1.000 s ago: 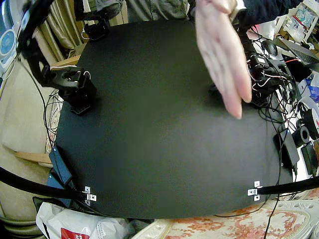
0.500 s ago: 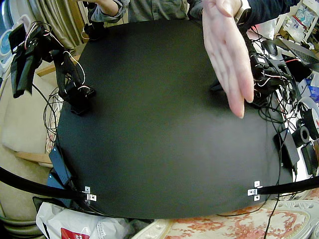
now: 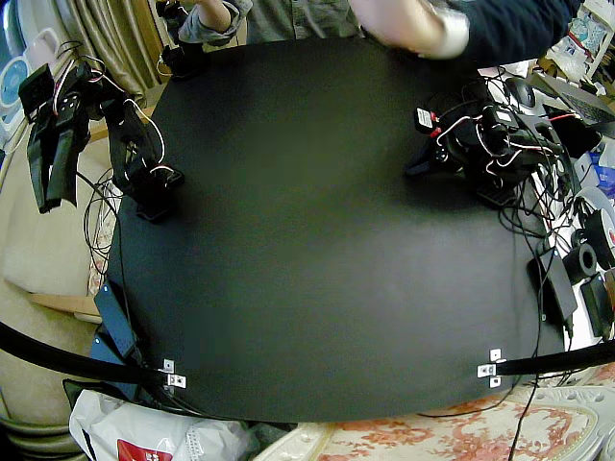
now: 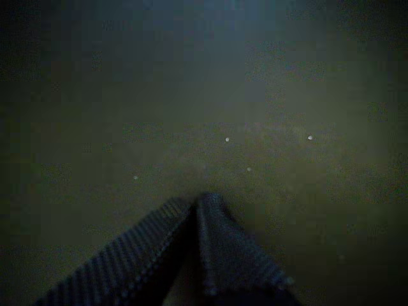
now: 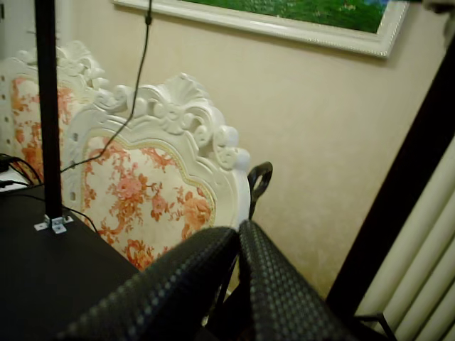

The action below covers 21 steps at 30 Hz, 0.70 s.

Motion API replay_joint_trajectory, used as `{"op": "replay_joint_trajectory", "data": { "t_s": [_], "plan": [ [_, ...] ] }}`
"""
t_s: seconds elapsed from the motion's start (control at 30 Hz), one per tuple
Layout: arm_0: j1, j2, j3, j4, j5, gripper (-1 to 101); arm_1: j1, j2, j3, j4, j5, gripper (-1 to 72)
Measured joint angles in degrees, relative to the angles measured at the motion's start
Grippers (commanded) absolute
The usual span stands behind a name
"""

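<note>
The left end effector point(image 3: 415, 165) lies low at the far side of the bench point(image 3: 307, 269), its arm folded down among red and white wires. Its tip points toward the middle of the black surface and sits at or just over it; whether it touches cannot be told. In a wrist view the same end effector point(image 4: 199, 197) has its two fingers pressed together with nothing between them, and only the dark bench point(image 4: 255, 95) with a few pale specks lies ahead.

The right end effector point(image 3: 55, 199) is lifted and hangs tip-down outside the bench's edge, well apart from the surface, beside a curtain point(image 3: 106, 38). In a wrist view its fingers point(image 5: 238, 229) meet at the tips and grip nothing. Beyond them stand a white carved chair point(image 5: 156, 177) with floral upholstery and a framed picture point(image 5: 284, 25) on the wall. A corner of the bench point(image 5: 43, 277) carries a small metal bracket point(image 5: 53, 224).

A person's blurred hand point(image 3: 399, 24) hovers over the bench's far edge, apart from both end effectors.
</note>
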Motion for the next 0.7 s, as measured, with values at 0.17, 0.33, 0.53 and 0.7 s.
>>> {"op": "replay_joint_trajectory", "data": {
  "t_s": [0.17,0.33,0.53,0.7],
  "plan": [
    [0.0,0.0,0.0,0.0,0.0,0,-8.6,-1.5,-0.1,1.3,-1.1,-0.5],
    [0.0,0.0,0.0,0.0,0.0,0,-23.8,3.3,-6.8,1.2,-1.8,-0.5],
    [0.0,0.0,0.0,0.0,0.0,0,-48.2,24.8,0.7,-20.9,-0.5,-0.5],
    [0.0,0.0,0.0,0.0,0.0,0,-60.1,22.7,2.0,-14.5,-0.1,-0.5]
  ]
}}
